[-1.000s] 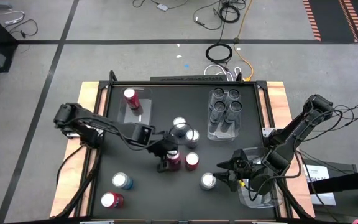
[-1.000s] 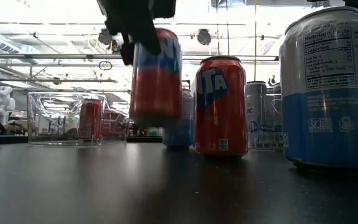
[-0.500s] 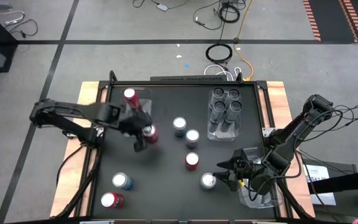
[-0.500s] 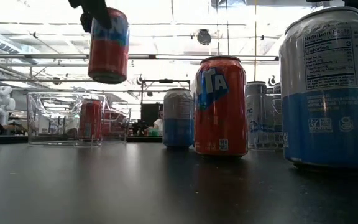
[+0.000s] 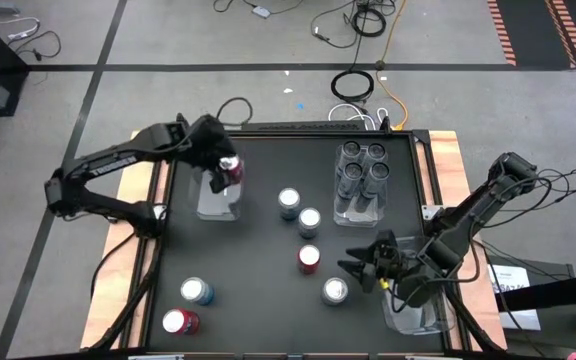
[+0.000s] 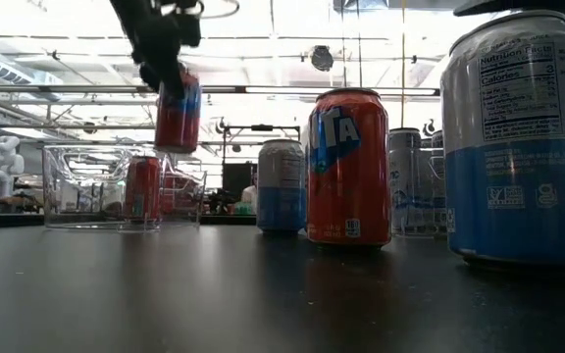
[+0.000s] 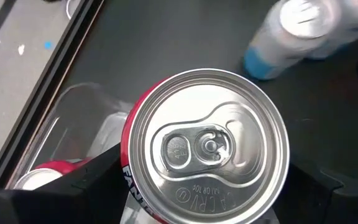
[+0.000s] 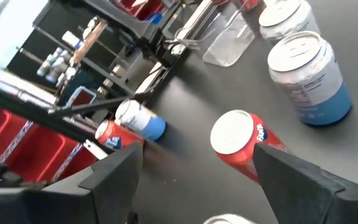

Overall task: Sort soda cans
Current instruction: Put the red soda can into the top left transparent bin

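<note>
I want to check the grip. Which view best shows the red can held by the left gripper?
The low view: the red soda can hangs under the left gripper, above the clear plastic tray. The left wrist view shows only its top; the high view shows it tiny.

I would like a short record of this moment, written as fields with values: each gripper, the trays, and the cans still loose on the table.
left gripper: shut on red can, held above left tray
left tray: already holds one red can
right gripper: open, empty, near a blue-and-silver can
right tray: four dark grey cans
loose cans: two red, four blue-and-silver
</note>
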Available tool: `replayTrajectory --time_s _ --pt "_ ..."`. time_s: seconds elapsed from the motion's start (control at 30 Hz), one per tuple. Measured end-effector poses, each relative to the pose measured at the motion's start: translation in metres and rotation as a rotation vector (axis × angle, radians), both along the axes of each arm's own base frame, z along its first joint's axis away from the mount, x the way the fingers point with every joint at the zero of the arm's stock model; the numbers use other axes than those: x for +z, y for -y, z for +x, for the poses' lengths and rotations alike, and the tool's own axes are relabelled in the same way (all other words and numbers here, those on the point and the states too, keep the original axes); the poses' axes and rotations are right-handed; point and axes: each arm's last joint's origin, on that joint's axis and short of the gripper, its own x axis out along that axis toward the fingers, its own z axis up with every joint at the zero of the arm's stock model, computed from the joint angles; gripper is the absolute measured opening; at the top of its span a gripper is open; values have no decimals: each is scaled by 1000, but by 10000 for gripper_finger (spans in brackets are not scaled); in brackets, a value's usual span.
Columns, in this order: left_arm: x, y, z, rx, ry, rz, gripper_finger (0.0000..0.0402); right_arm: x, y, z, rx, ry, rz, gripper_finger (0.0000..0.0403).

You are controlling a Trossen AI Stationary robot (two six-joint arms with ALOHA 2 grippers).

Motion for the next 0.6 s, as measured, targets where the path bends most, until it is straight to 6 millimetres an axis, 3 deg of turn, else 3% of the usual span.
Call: replayTrajectory --time_s 0.23,0.6 --pt "-30 -35 -14 87 62 -43 312 0 10 8 -54 8 21 297" --pt "-77 -58 -17 166 92 -59 312 0 20 16 -101 4 17 297"
